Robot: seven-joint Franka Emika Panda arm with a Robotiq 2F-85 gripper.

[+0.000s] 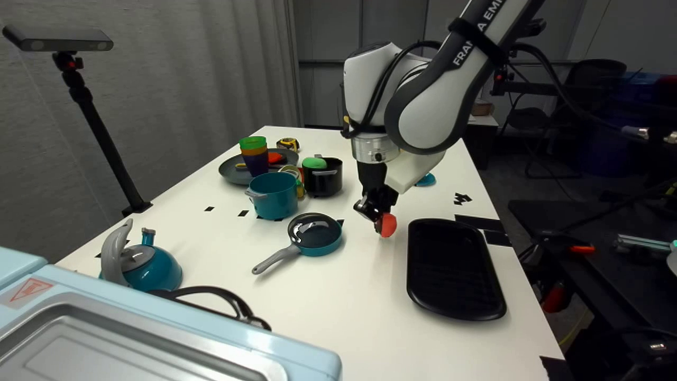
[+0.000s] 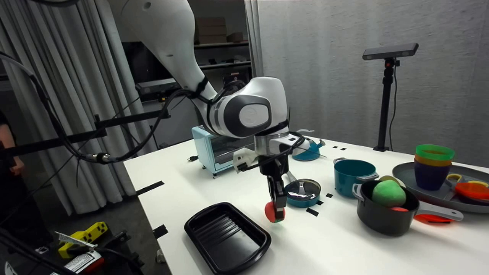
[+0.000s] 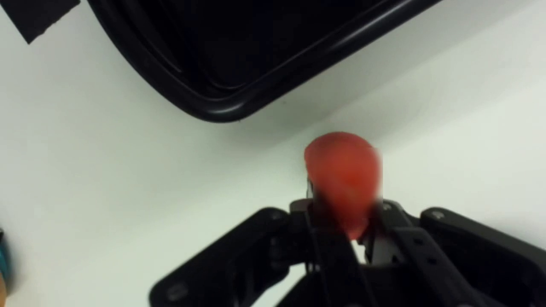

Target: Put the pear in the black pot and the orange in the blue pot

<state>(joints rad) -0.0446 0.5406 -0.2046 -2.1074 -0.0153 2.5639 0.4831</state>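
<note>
My gripper (image 1: pixel 381 218) is shut on a red rounded object (image 1: pixel 389 225) low over the table, beside the black tray; I cannot tell whether it touches the table. Some green shows under the red object (image 2: pixel 270 212) in an exterior view. In the wrist view the red object (image 3: pixel 345 166) sits between the fingers and is blurred. The black pot (image 2: pixel 384 218) holds a green rounded thing (image 2: pixel 389 193) and something red; whether the green thing is the pear I cannot tell. The blue pot (image 1: pixel 273 197) stands beside it, with no contents visible. No orange is clearly identifiable.
The black tray (image 2: pixel 227 238) lies close to the gripper. A lidded teal pan (image 1: pixel 316 235) is on its other side. A kettle (image 1: pixel 151 267), light-blue oven (image 1: pixel 158 323), grey plate (image 1: pixel 230 170) and stacked cups (image 2: pixel 431 172) stand around. A teal lid (image 1: pixel 426 180) lies behind the arm.
</note>
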